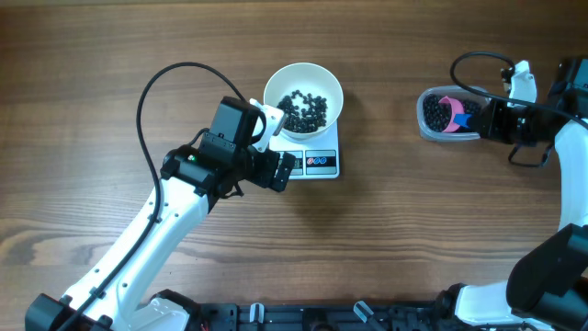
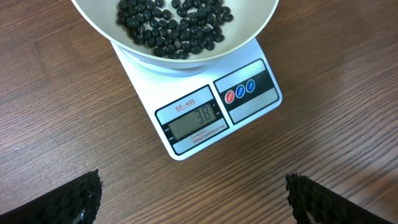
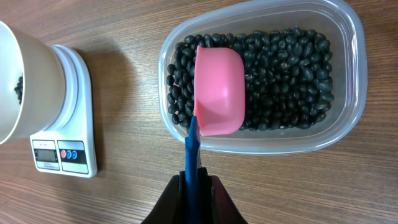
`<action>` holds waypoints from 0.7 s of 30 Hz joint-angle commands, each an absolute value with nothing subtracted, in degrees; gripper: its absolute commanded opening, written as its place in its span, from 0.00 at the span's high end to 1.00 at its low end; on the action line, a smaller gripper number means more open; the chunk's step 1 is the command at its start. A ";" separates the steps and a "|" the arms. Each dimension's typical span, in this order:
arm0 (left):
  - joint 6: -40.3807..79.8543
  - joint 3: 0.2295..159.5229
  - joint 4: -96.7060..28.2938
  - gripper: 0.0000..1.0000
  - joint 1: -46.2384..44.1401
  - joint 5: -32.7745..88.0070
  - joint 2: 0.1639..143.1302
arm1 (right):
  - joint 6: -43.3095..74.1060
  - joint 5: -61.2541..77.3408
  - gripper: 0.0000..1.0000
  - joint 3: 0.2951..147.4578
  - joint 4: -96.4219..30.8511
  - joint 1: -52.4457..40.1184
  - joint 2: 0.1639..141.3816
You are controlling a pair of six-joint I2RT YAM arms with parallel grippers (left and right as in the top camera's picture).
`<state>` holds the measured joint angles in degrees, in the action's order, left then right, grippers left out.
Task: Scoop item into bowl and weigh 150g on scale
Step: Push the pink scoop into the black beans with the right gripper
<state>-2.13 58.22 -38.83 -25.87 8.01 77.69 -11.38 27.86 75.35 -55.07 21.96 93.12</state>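
This looks like a robotics lab bench set for a kitchen-style exercise, though little beyond the tabletop is in view. A left arm (image 1: 156, 239) and a right arm (image 1: 571, 165), white and black, work at a wood-grain table (image 1: 413, 230), trailing a looped black cable (image 1: 152, 83). The props are household ones: a kitchen scale (image 1: 322, 164), a white bowl (image 1: 276, 83) of black beans (image 1: 303, 108), a clear plastic tub (image 1: 424, 118) and a pink scoop (image 1: 450, 112).

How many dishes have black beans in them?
2. The white bowl on the scale holds black beans. The clear tub, farther right on the table, holds more, with the pink scoop over them.
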 commanded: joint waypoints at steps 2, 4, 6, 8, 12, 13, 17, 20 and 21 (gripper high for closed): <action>-2.76 59.11 -38.81 0.00 -25.61 8.71 77.17 | -10.28 30.20 0.96 75.29 -55.07 22.02 93.56; -2.76 59.11 -38.81 0.00 -25.61 8.71 77.17 | -10.31 30.33 0.96 75.29 -54.78 22.04 93.56; -2.76 59.11 -38.81 0.00 -25.61 8.71 77.17 | -10.31 30.33 0.96 75.29 -54.52 22.04 93.56; -2.76 59.11 -38.81 0.00 -25.61 8.71 77.17 | -10.24 30.33 0.96 75.29 -54.46 22.04 93.56; -2.76 59.11 -38.81 0.00 -25.61 8.71 77.17 | -8.36 30.35 0.96 75.29 -54.22 22.04 93.56; -2.76 59.11 -38.81 0.00 -25.61 8.71 77.17 | -7.68 30.35 0.96 75.29 -54.02 22.04 93.56; -2.76 59.11 -38.81 0.00 -25.61 8.71 77.17 | -5.32 32.03 0.96 75.29 -53.10 22.04 93.56; -2.76 59.11 -38.81 0.00 -25.61 8.71 77.17 | -5.32 32.91 0.96 75.29 -52.95 22.04 93.60; -2.76 59.11 -38.81 0.00 -25.61 8.71 77.17 | -5.34 32.88 0.96 75.29 -52.95 22.04 93.62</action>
